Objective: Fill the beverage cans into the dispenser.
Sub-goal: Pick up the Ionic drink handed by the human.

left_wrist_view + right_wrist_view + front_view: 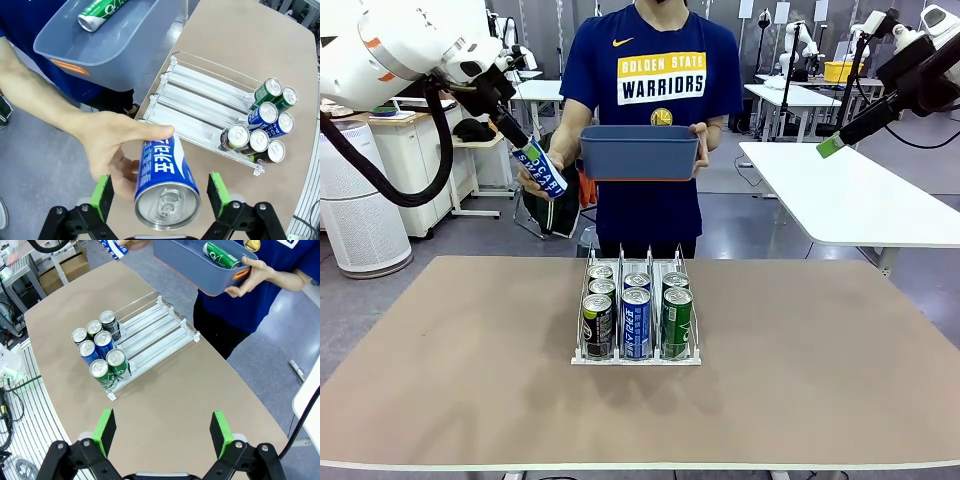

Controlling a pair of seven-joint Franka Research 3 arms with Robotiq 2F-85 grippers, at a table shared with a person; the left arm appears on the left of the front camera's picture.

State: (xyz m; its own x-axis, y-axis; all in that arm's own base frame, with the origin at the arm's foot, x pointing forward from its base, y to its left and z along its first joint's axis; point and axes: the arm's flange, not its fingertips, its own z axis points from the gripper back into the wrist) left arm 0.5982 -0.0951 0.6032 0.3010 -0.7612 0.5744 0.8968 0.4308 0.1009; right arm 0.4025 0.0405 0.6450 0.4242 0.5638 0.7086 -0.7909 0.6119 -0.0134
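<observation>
Left wrist view, bottom centre: left gripper (159, 192) wide open, straddling blue-white can (162, 172) offered by person's hand (107, 145); no grip yet. Handover step. Next, probably: clamp can, carry to dispenser (195, 107) at right centre, front cans (262, 116) already loaded. Right wrist view: right gripper (162, 432) wide open, empty.

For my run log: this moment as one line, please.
left pincer open; person's hand holds blue-white slim metal can between its pads; right pincer open

Bright, even indoor light, faint shadow around the dispenser (636, 360); wrist views bow at edges.
</observation>
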